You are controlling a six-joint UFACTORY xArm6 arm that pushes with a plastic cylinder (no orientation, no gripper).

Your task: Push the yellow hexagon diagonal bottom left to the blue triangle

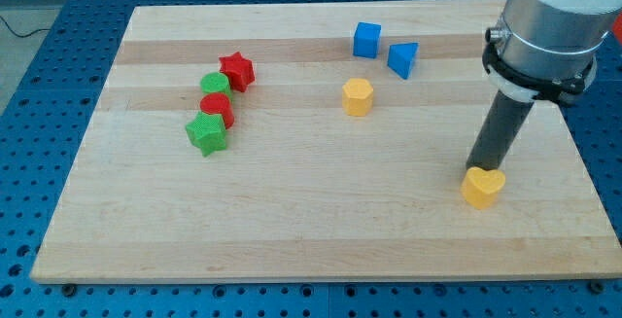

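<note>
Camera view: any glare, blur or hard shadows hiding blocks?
Camera view: sharp, evenly lit, no glare on the wooden board; shadows soft and short. My tip touches the yellow heart; yellow hexagon and blue triangle are clear.

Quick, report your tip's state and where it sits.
No gripper: my tip holds nothing and sits against the top of the yellow heart, far from the yellow hexagon.

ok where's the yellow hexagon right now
The yellow hexagon sits above the board's middle, toward the view's top, just below-left of the blue triangle and below the blue cube, apart from both.
</note>
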